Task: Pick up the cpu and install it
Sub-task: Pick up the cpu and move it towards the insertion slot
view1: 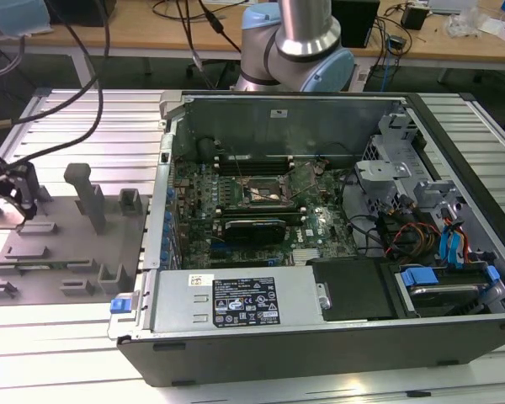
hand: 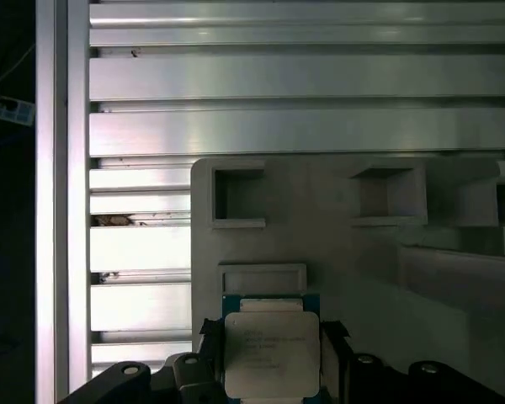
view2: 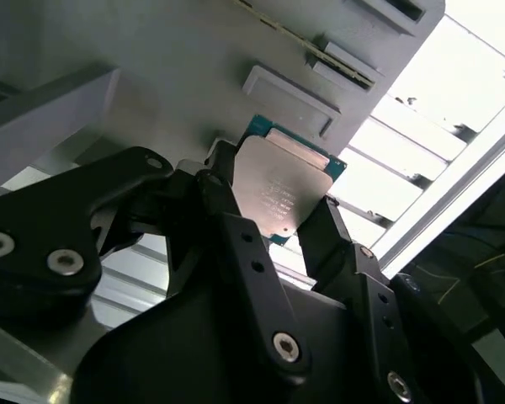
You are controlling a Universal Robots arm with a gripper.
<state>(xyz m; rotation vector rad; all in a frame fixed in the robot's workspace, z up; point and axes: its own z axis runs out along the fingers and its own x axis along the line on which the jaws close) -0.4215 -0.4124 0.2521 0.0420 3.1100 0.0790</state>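
In the exterior view the gripper (view1: 4,195) hangs at the far left, over the left end of a grey plate (view1: 50,252) that lies on the slatted table (view1: 67,337). In both wrist views its two black fingers (view2: 227,210) are closed on the cpu (view2: 290,181), one on each of two opposite edges, with the silvery top facing the cameras and a thin green rim showing round it. In the first wrist view the cpu (hand: 271,362) sits between the fingertips of the gripper (hand: 272,332), over the plate and just beside a low raised bar (hand: 261,276); it is held clear of the plate. Beyond the bar are two square pockets (hand: 236,198) in the plate. Back in the exterior view, a tall post (view1: 91,195) and several lower blocks (view1: 128,202) stand on the plate further right. Beside the plate lies the open case (view1: 278,126), with a labelled metal box (view1: 236,301) along its near side. The board (view1: 236,227) lies flat inside, and on it the socket (view1: 265,192) sits near the far wall, well apart from the gripper. The arm (view1: 299,38) rises behind the case. At the exterior view's right, the case holds drive bays (view1: 442,244) with blue tabs and loose cables.
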